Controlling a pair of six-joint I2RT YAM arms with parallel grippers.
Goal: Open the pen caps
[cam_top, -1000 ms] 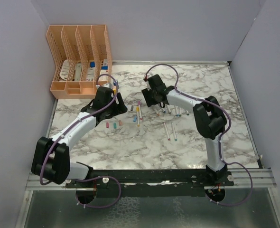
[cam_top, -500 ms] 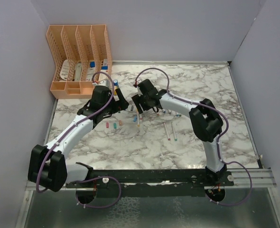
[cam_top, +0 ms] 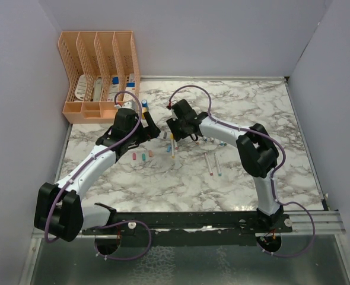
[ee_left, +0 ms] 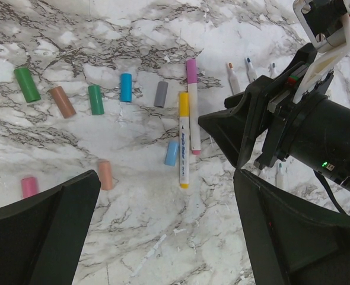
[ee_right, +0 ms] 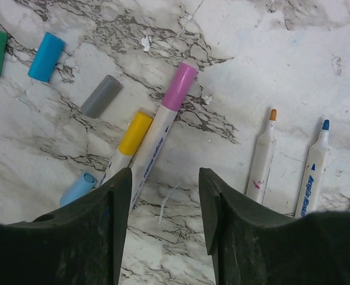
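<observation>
Left wrist, brown cap (ee_left: 63, 101) (outside right wrist)

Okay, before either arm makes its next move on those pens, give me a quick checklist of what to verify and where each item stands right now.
1. Left gripper empty, jaws wide: ok.
2. Right gripper empty, jaws apart: ok.
3. All caps off: not ok; pink-capped pen and yellow-capped pen have theirs on.
4. Those two lying apart: not ok; close side by side.
5. Light blue cap clear of yellow-capped pen: cannot tell; very close.
6. Grippers clear of each other: cannot tell; they face closely.
</observation>
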